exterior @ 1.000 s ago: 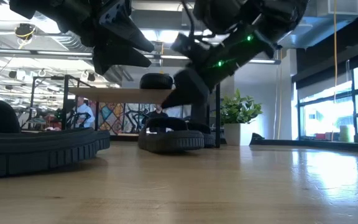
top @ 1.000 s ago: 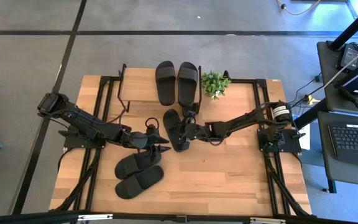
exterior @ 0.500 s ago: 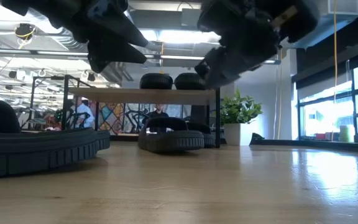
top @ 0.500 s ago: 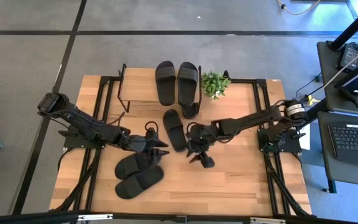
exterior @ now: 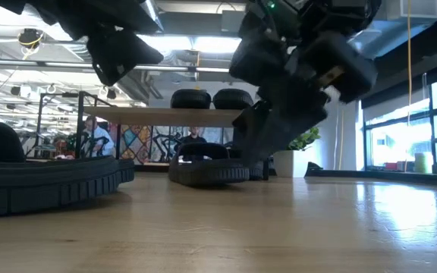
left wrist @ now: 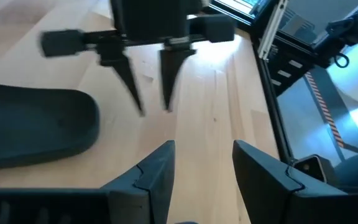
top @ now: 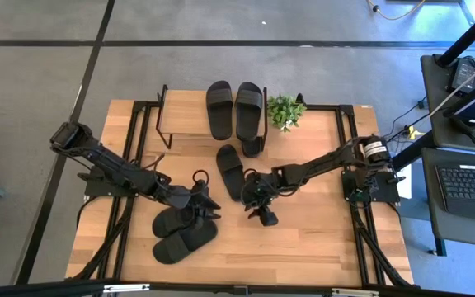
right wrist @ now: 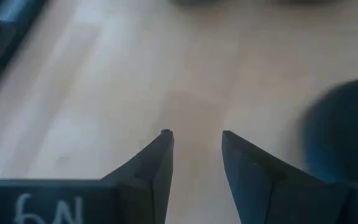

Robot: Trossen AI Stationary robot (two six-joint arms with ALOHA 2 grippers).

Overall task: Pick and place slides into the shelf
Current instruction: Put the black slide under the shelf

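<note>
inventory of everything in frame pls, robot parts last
slides on shelf: 2, black, side by side on the shelf's top plank
slide at the shelf's edge: 1, black, at the shelf's front right corner, partly hidden
slide on table centre: 1, black, lying flat, in front of the shelf
slides front left: 2, black, side by side on the table near its front edge
shelf: 1, light wood top, black frame, back of the table
potted plant: 1, green, right of the shelf
table: 1, light wood
left gripper: 1, dark, jaws apart, empty, over the front left slides
right gripper: 1, dark, jaws apart, empty, over bare table right of the centre slide
</note>
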